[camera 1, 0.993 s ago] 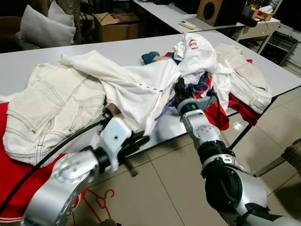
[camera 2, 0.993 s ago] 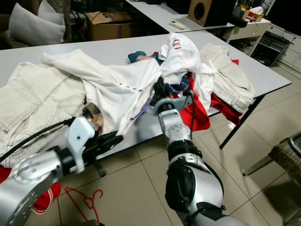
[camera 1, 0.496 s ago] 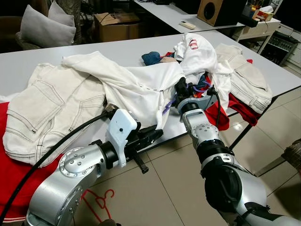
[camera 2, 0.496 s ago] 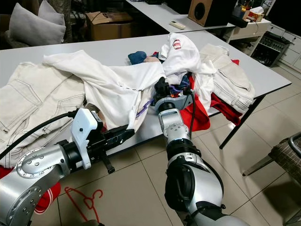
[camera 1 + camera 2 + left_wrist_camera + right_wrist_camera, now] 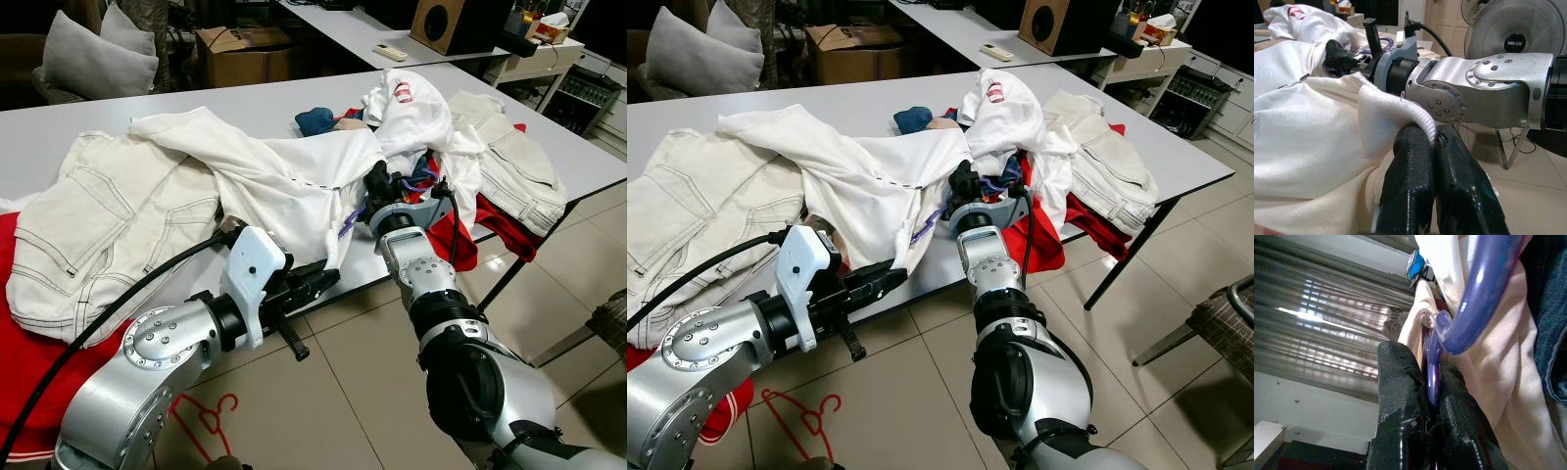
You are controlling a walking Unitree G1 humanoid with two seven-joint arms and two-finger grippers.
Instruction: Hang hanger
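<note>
The black hub of a standing fan (image 5: 1516, 42) reads "MILUX".

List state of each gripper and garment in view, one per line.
left gripper: shut on the white sweater's ribbed hem
right gripper: shut on the purple hanger
purple hanger: held, partly inside the clothing
white sweater: spread on the table, hem pulled off the front edge
cream jeans: lying flat, crumpled
red hanger: lying on the floor
table: piled with clothes
</note>
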